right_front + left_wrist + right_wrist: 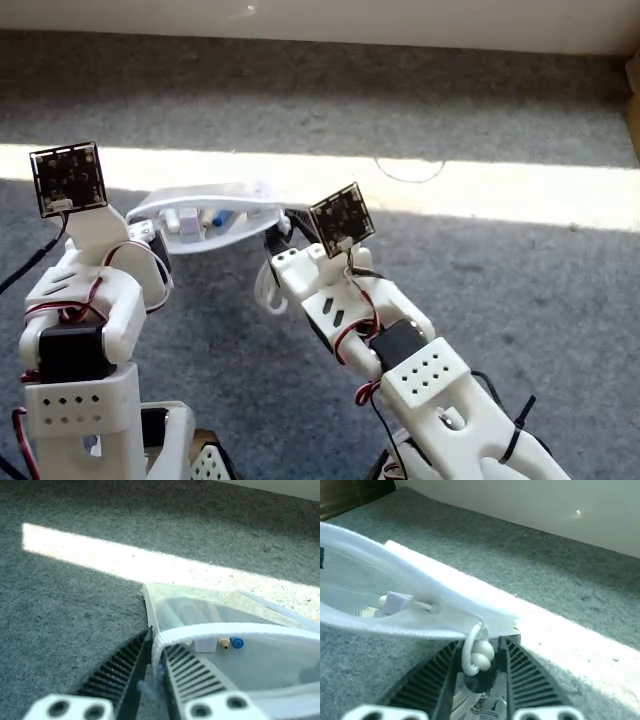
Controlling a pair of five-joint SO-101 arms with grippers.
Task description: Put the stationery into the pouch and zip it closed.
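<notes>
- Above the grey carpet [500,300] hangs the open pouch [205,215], its long axis spanning both grippers.
- Left gripper [154,662] pinches one pouch end; right gripper [480,662] clamps the zip pull [476,652] at the other.

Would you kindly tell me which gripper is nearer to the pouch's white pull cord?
Right. The right gripper has the pull cord between its jaws; the left gripper clamps the pouch at its opposite end.

We can't read anything here, honestly: no text, labels, brands, numbers or signs that we can make out in any of the views.
</notes>
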